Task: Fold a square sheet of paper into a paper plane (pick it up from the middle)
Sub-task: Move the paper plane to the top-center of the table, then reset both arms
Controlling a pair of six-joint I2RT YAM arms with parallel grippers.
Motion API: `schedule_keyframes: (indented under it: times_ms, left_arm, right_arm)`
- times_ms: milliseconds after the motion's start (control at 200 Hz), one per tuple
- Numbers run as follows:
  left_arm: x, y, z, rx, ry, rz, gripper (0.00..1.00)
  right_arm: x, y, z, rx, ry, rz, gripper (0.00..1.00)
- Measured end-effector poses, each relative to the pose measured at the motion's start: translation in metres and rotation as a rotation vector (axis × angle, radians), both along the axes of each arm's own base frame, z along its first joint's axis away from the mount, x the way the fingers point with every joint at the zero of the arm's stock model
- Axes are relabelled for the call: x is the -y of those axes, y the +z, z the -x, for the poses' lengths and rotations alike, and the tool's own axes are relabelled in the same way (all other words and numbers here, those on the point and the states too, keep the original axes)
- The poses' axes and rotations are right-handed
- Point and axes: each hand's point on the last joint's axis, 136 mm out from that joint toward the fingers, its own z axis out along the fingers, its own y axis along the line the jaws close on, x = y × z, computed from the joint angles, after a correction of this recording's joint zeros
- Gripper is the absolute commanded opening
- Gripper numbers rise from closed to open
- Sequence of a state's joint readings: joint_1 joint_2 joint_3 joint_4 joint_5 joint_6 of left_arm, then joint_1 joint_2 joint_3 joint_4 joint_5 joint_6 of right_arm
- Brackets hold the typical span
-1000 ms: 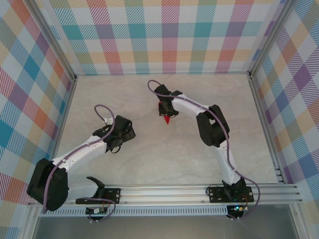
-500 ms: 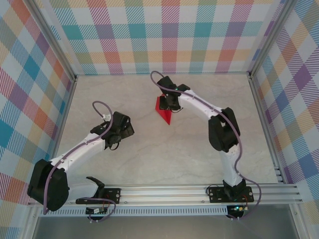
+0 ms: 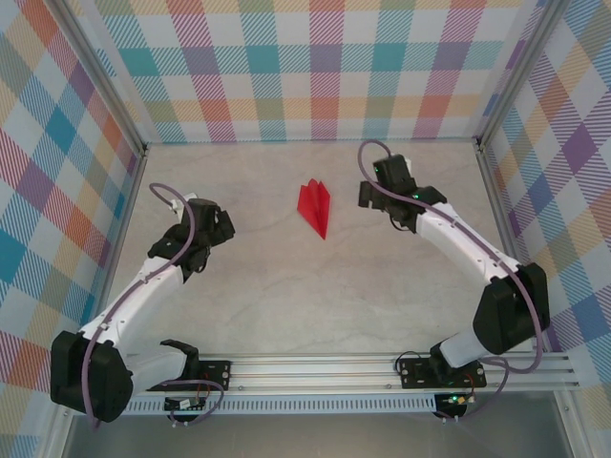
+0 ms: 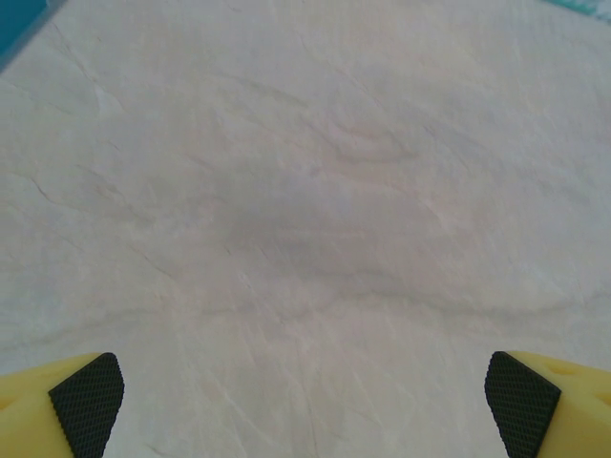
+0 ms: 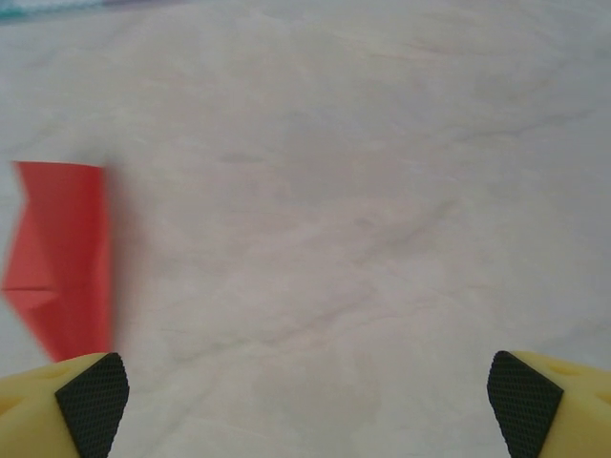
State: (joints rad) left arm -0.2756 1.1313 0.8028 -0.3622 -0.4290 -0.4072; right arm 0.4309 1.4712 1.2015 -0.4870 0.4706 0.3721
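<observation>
**Left arm** [image 3: 143,286], left of frame: left jaws spread wide over bare worktop [image 3: 286,305], holding nothing.

**Paper plane** [image 3: 315,204], centre of frame, a little above the middle: a slim red dart with a centre ridge, lying on the worktop apart from both arms. Its long axis runs nearly top to bottom in the overhead view. The nose points toward the lower edge, leaning slightly right.

**Right arm** [image 3: 458,248], right of frame: right jaws spread wide and empty, near the plane's right side.

**Status:** folding appears finished. Probably nothing is left but parking the arms.
</observation>
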Motion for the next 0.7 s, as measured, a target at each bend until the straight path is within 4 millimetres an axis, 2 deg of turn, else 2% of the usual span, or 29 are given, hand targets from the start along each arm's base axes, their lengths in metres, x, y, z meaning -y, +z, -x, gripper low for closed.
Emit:
schedule_keyframes:
  times_ms: [70, 185, 295, 365, 450, 590, 700]
  left_arm:
    - [-0.011, -0.004, -0.003, 0.033, 0.021, -0.021, 1.00]
    - [-0.027, -0.023, -0.002, 0.039, 0.033, -0.076, 1.00]
    - [-0.036, -0.042, 0.002, 0.039, 0.021, -0.124, 1.00]
    - [-0.042, -0.049, 0.002, 0.053, 0.015, -0.149, 1.00]
    - [-0.046, -0.055, 0.000, 0.088, -0.001, -0.169, 1.00]
    - [-0.039, -0.071, -0.002, 0.127, -0.087, -0.183, 1.00]
    - [-0.032, -0.074, -0.011, 0.166, -0.149, -0.176, 1.00]
  right_arm:
    - [0.032, -0.014, 0.009, 0.005, -0.065, 0.023, 1.00]
    - [0.081, -0.038, 0.027, 0.040, -0.171, 0.047, 1.00]
    - [0.110, -0.062, 0.049, 0.065, -0.217, 0.073, 1.00]
    - [0.119, -0.072, 0.056, 0.065, -0.225, 0.089, 1.00]
    - [0.125, -0.077, 0.054, 0.095, -0.213, 0.112, 1.00]
    - [0.120, -0.088, 0.046, 0.131, -0.148, 0.106, 1.00]
    - [0.114, -0.096, 0.038, 0.161, -0.094, 0.093, 1.00]
